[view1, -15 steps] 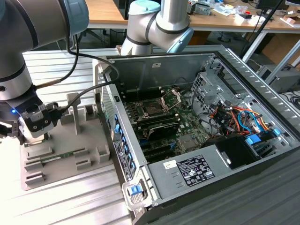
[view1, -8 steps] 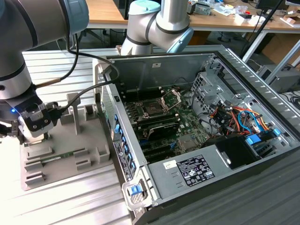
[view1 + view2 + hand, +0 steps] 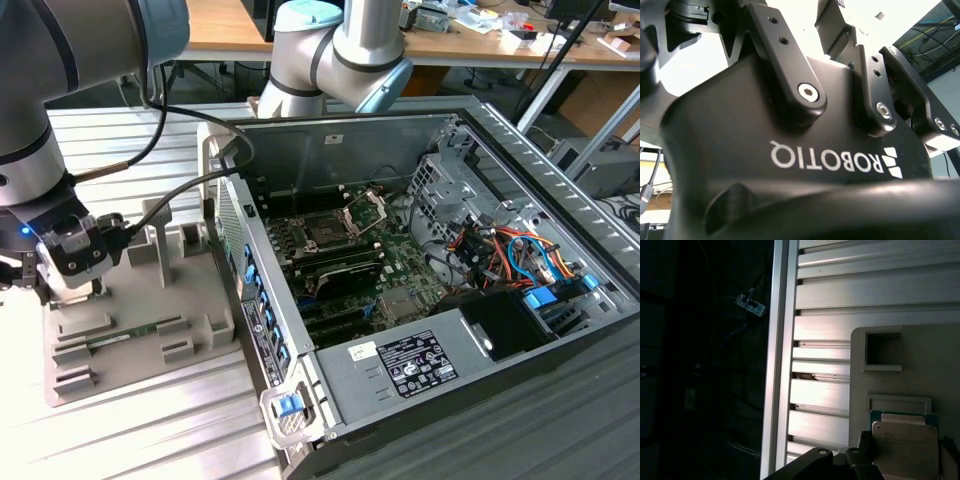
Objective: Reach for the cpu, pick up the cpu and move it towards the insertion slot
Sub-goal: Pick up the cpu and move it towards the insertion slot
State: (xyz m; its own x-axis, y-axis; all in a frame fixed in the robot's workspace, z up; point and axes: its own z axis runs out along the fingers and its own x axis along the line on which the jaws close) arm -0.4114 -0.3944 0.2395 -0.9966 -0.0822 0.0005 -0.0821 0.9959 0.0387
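In the first wrist view the cpu (image 3: pixel 905 442), a pale square chip on a green-edged base, lies in a recess of the grey fixture block (image 3: pixel 920 365). My gripper (image 3: pixel 906 452) is low over it, with a dark finger on either side of the chip, and holds it between them. In the exterior view the gripper (image 3: pixel 62 285) hangs over the fixture block's (image 3: pixel 160 300) end at the exterior view's left and hides the chip. The insertion slot (image 3: pixel 326 232) is a square socket on the motherboard inside the open case, its metal frame (image 3: pixel 366 207) hinged up.
A green memory stick (image 3: pixel 125 336) lies in a groove of the fixture block. The computer case (image 3: pixel 480 330) stands open at the exterior view's right, its side wall (image 3: pixel 250 290) between fixture and motherboard. Cables (image 3: pixel 175 195) trail from the wrist. The ribbed table's edge (image 3: pixel 780 365) runs close by.
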